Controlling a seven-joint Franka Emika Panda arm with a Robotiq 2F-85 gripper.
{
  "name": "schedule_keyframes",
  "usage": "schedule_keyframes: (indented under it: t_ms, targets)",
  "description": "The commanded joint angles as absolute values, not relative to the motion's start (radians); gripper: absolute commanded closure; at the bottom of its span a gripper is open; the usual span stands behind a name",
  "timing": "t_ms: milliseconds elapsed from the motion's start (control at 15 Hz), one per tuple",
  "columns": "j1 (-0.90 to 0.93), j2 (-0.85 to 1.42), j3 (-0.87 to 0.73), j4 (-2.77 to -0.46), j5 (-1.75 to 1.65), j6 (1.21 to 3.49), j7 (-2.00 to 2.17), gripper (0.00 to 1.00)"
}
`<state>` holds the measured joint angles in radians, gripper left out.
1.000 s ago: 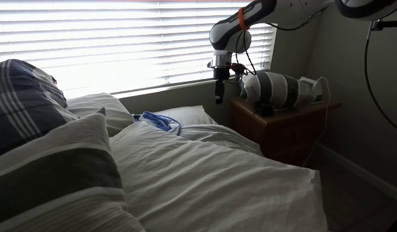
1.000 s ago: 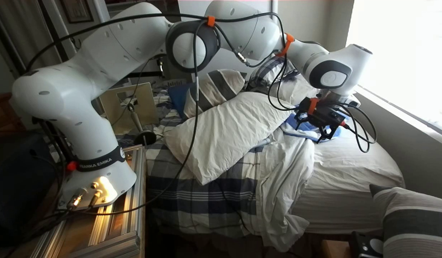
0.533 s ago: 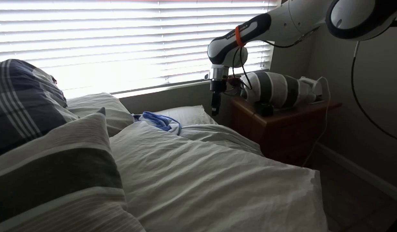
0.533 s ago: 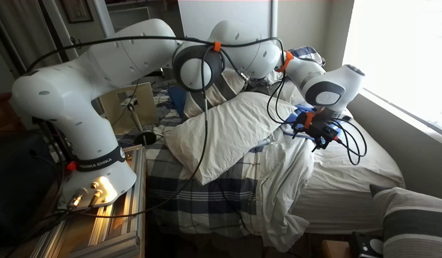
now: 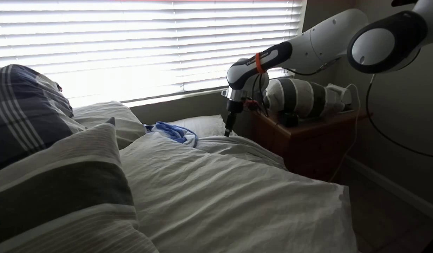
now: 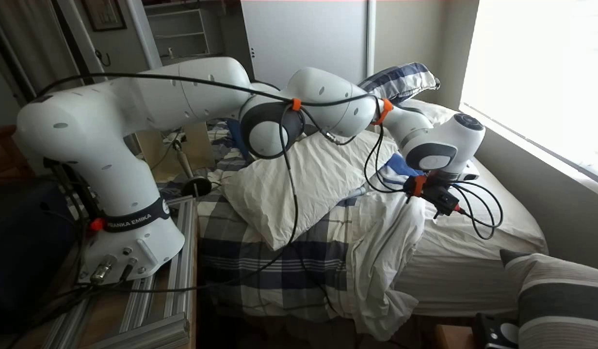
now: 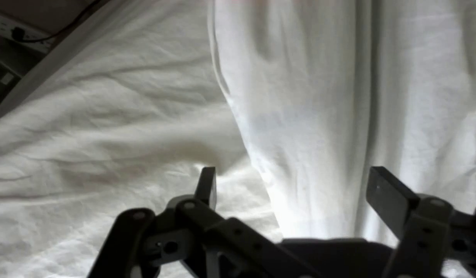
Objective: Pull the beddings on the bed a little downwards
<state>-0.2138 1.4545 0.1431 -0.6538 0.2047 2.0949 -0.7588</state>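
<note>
The off-white beddings (image 6: 391, 242) lie as a wrinkled, folded-back strip over the bed and hang off its edge. The strip also shows in an exterior view (image 5: 244, 147) and runs down the middle of the wrist view (image 7: 307, 96). The bed (image 6: 459, 286) has a pale sheet to one side of the strip and a dark plaid cover to the other. My gripper (image 7: 292, 173) is open, with its two fingers spread to either side of the strip's folded edge and nothing between them. In both exterior views (image 5: 227, 133) (image 6: 421, 208) the fingertips are low over the cloth; contact cannot be told.
A large white pillow (image 6: 303, 189) lies beside the strip, with a blue cloth (image 5: 174, 131) behind it. A plaid pillow (image 5: 26, 109) is farther up. A brown nightstand (image 5: 304, 140) bears a grey-banded pillow (image 5: 297, 96). The window wall (image 6: 536, 189) is close to the arm.
The arm has come down, bringing my gripper from above the bed to low over the folded strip, and the gripper has tilted slightly. The gripper stays open; the beddings have not visibly moved.
</note>
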Motion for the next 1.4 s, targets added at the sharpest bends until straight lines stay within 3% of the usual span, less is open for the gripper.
schedule_keyframes:
  t_ms: [0, 467, 533, 600, 1333]
  targets:
    - [-0.213, 1.527, 0.165, -0.552, 0.208, 2.090, -0.816, 0.00]
    - [-0.225, 1.488, 0.169, -0.620, 0.205, 1.714, -0.786, 0.00]
    - [-0.223, 1.487, 0.173, -0.617, 0.209, 1.673, -0.787, 0.08]
    - [-0.218, 1.486, 0.179, -0.611, 0.213, 1.640, -0.785, 0.26]
    - [-0.176, 1.490, 0.147, -0.638, 0.199, 1.535, -0.717, 0.98]
